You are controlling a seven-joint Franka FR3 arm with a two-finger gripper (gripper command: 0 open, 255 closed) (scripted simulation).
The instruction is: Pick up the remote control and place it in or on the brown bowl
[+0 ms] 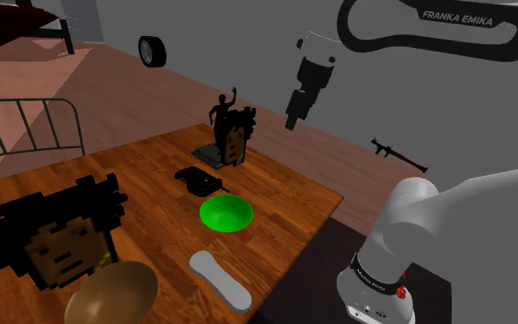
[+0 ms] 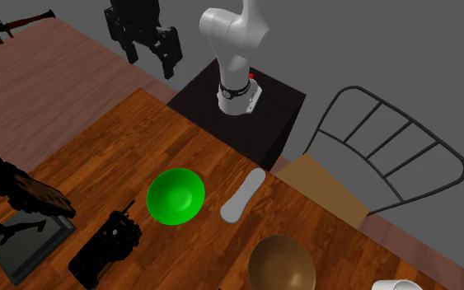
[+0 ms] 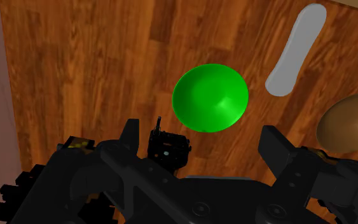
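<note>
Tool (image 3: 201, 137) hangs above bench (image 1: 284, 184), fingers apart; you see pale remote (image 3: 295, 51) near bench edge, seemingly apart from brown bowl (image 3: 352, 124).

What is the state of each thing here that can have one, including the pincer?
Black two-finger pincer: open, holding nothing, above the table.
Long pale grey remote control: lying flat on the wooden table, not held.
Round brown bowl: upright, empty.
Round bright green bowl: upright, empty.
Black handheld radio: lying flat on the table.
</note>
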